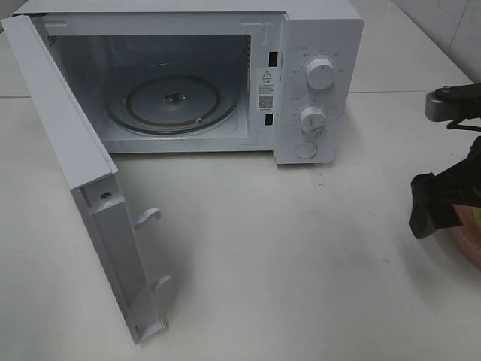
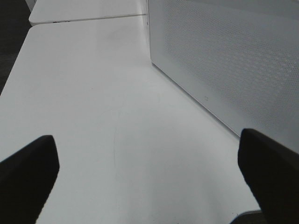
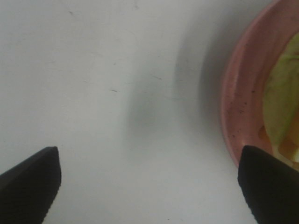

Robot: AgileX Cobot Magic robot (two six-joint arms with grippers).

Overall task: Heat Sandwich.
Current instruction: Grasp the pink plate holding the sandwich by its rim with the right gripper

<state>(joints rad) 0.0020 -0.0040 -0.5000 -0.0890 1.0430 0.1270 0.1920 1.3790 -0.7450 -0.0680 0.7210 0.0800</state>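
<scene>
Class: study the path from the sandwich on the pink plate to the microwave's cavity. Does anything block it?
Nothing visible does. The door is swung wide open, the glass turntable is bare, and no object shows on the table between the sandwich on its plate and the opening.

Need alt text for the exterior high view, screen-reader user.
White microwave on a white table, its door swung wide open to the left and the glass turntable inside bare. At the frame's right edge the black right gripper hangs by a pink plate, mostly cut off.
</scene>
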